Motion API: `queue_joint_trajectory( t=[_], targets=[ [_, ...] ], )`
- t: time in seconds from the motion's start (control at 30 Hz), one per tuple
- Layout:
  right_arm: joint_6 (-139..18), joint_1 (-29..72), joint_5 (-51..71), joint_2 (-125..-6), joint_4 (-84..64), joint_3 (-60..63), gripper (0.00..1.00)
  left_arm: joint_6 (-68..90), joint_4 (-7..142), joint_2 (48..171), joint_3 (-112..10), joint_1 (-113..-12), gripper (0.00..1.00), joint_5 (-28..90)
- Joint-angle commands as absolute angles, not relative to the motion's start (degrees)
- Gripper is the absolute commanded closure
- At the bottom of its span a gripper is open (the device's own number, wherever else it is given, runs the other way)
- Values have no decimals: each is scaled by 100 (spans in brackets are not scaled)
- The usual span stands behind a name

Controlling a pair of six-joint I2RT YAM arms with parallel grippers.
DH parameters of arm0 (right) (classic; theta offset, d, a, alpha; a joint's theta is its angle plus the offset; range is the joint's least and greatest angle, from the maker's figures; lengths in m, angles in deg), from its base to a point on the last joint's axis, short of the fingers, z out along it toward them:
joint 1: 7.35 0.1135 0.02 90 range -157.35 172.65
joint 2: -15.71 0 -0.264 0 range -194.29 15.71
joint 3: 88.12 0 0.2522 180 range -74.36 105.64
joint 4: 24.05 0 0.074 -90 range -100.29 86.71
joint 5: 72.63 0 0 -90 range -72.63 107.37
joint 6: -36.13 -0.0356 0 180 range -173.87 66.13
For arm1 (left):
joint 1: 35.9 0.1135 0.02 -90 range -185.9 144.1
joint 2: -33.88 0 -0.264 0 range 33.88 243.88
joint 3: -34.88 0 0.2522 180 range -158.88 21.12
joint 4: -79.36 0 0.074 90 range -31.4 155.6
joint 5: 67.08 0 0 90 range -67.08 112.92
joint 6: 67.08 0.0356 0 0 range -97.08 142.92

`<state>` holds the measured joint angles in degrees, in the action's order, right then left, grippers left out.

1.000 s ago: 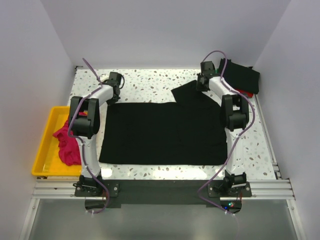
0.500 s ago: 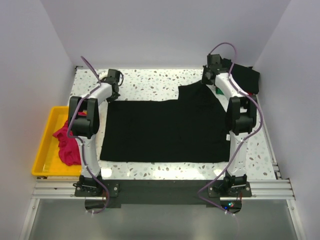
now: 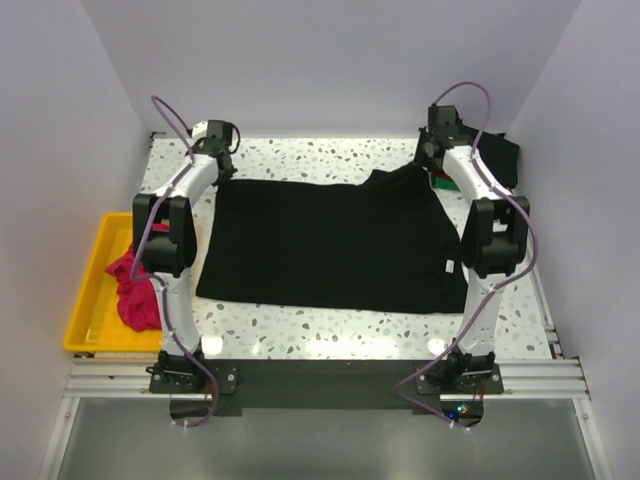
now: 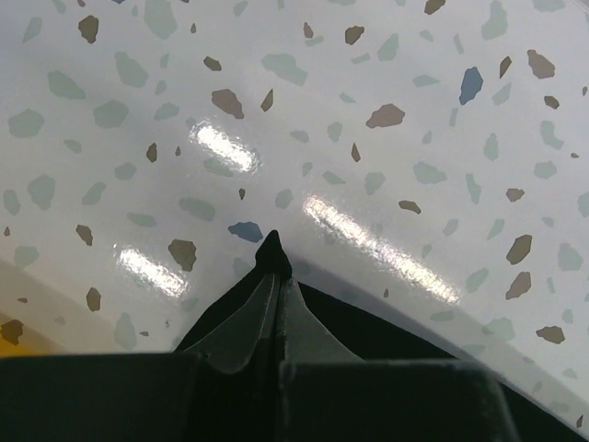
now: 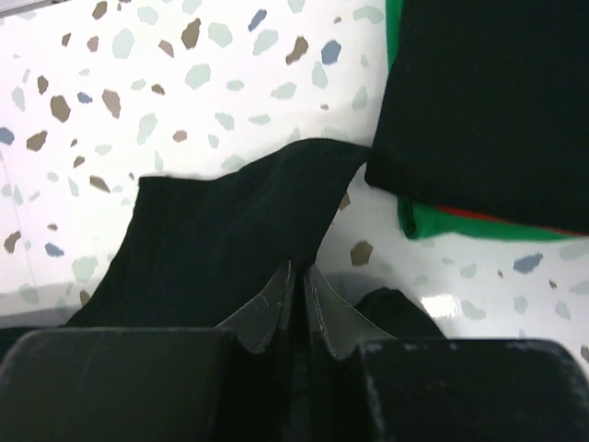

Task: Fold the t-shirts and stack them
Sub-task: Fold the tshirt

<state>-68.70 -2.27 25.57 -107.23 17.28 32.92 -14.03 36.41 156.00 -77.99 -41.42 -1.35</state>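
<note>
Pinching the black t-shirt by its two far corners, I have it spread wide across the counter, with the near hem lying flat toward 6 o'clock. My left gripper is clamped shut on the corner at 11 o'clock. In the left wrist view, a small peak of black cloth pokes out past the fingertips. My right gripper is closed on the opposite corner at 1 o'clock. There the fabric bunches and lifts a little, and a flap of it reaches toward the folded stack and meets its corner.

That stack sits at about 2 o'clock, just beside my right gripper. It has a black shirt on top, a green shirt under it and a sliver of a red shirt showing between the two, so I judge three shirts are folded and piled.

What remains is this black one, which is flattened but has no fold in it yet. The magenta t-shirt also remains, crumpled in the yellow tray at 9 o'clock, well away from both my grippers. I put the task a little past halfway. The next fold needs the bunched right corner drawn as taut as the left — otherwise the crease will run crooked.
</note>
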Motion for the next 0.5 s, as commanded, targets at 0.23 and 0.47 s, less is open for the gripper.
queue_joint_trajectory(
  t=[0.23,0.47],
  targets=[
    [-7557,-269,2589,-8610,1467,1399,90,-1610,3686,14701,-6819,-4064,100,-213],
    [-7883,-260,2773,-7502,1335,-174,89,-1794,3739,14032,-6001,-4047,100,-283]
  ],
)
